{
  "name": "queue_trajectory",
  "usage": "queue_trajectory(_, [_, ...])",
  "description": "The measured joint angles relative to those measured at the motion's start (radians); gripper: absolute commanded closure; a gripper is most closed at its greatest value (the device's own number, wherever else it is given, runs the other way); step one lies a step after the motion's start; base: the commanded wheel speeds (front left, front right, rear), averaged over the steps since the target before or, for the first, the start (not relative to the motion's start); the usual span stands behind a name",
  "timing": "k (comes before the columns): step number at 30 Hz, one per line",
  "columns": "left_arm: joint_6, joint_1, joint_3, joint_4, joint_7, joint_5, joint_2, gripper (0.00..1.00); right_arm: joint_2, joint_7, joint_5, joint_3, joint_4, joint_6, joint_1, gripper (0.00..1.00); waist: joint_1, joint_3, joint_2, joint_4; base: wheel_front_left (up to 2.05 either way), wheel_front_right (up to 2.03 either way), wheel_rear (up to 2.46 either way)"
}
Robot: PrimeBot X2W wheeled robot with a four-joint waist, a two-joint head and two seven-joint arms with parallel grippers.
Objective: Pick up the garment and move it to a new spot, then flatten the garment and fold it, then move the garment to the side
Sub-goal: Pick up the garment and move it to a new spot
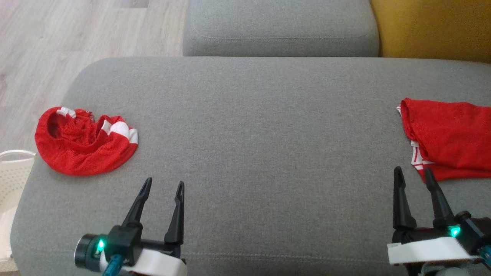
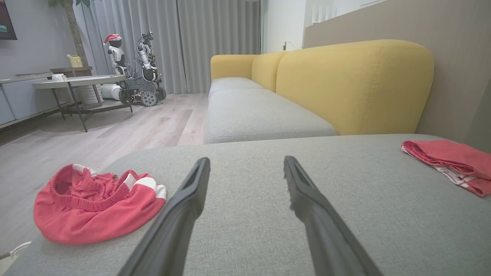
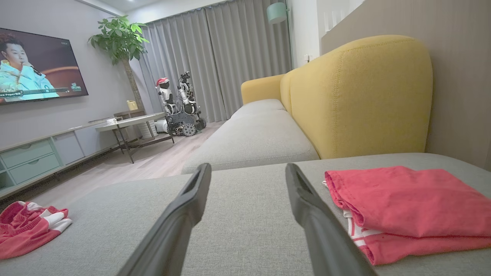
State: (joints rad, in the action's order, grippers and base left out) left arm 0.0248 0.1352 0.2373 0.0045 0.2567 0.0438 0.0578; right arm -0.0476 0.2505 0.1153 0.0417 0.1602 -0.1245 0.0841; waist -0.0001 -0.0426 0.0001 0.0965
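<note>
I see a grey cushion [image 1: 268,134]; the crumpled garment [image 1: 86,143] at its left end is red with white bands, the folded garment [image 1: 448,134] at its right end red with thin white stripes. Beyond it, a yellow sofa back [image 1: 433,27].

I've got the whole middle of the grey cushion [image 1: 268,134] wide open between my left gripper [image 1: 164,184] and right gripper [image 1: 412,171], so either can push straight ahead. Off to the left the crumpled red garment [image 1: 85,143] sits near the cushion's edge with a white basket [image 1: 13,155] just past it. On the right the folded red garment [image 1: 448,138] lies just beside my right gripper's outer finger, so it's tight there, and the yellow backrest [image 1: 433,28] walls off the far right corner.
</note>
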Motion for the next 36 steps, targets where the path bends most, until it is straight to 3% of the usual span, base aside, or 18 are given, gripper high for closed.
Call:
queue_trajectory(11, [-0.002, 0.0, 0.0, 0.0, 0.0, -0.007, 0.0, 0.0, 0.0, 0.0, 0.013, 0.005, -0.001, 0.0, 0.021, 0.0, 0.0, 0.005, 0.0, 0.063, 0.0, 0.0, 0.0])
queue_trajectory(36, [0.02, 0.01, -0.021, -0.048, 0.0, -0.033, 0.001, 0.0, 0.001, 0.0, -0.002, 0.105, -0.058, 0.0, 0.018, 0.0, 0.0, 0.001, 0.0, 0.382, 0.0, 0.0, 0.0])
